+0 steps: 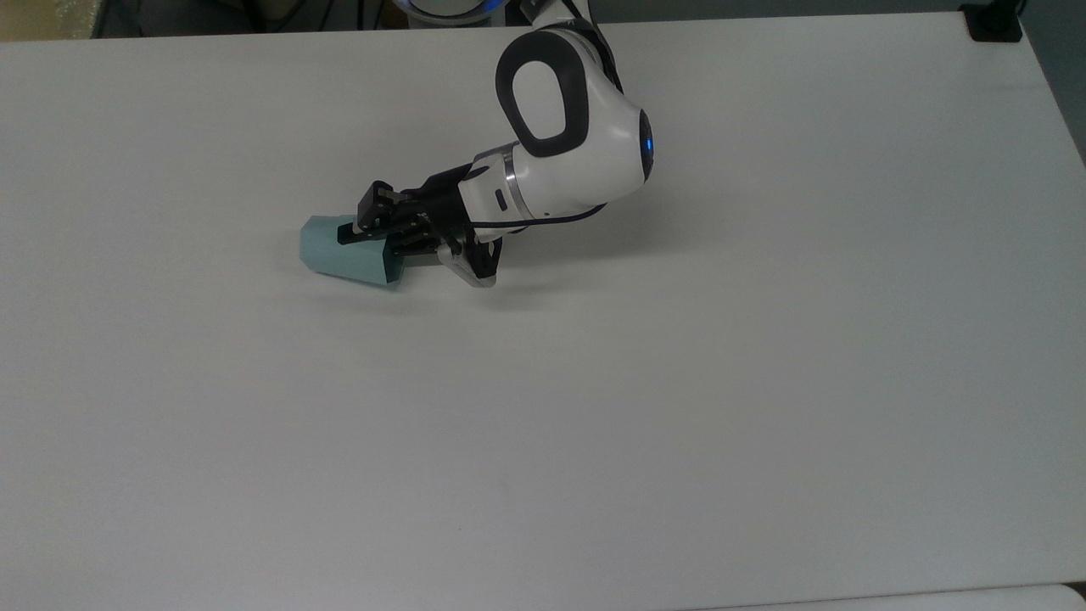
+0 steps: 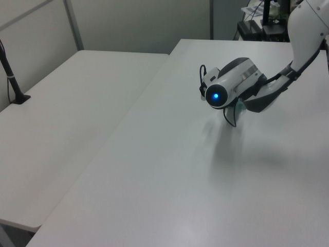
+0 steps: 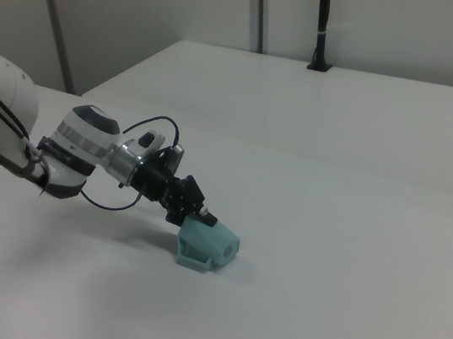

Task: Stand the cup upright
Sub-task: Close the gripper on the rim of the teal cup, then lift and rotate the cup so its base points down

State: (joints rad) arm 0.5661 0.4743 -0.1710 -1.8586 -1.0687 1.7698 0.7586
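The pale teal cup [image 1: 344,256] lies on its side on the white table [image 1: 679,382], left of centre in the top view, narrow base pointing to the top view's left. In the right view the cup [image 3: 210,245] tilts, its wide mouth end raised toward the arm and its handle low near the table. My gripper [image 1: 363,231] reaches in from the top view's right and is shut on the cup's wall at the mouth. In the left view the arm's wrist [image 2: 226,90] hides nearly all of the cup; a teal sliver [image 2: 239,107] peeks out below.
A second white table [image 2: 61,113] adjoins at the left view's left, with a black post [image 2: 13,82] on it. A black clamp [image 1: 993,21] sits at the table's far corner in the top view's upper right. Open tabletop surrounds the cup.
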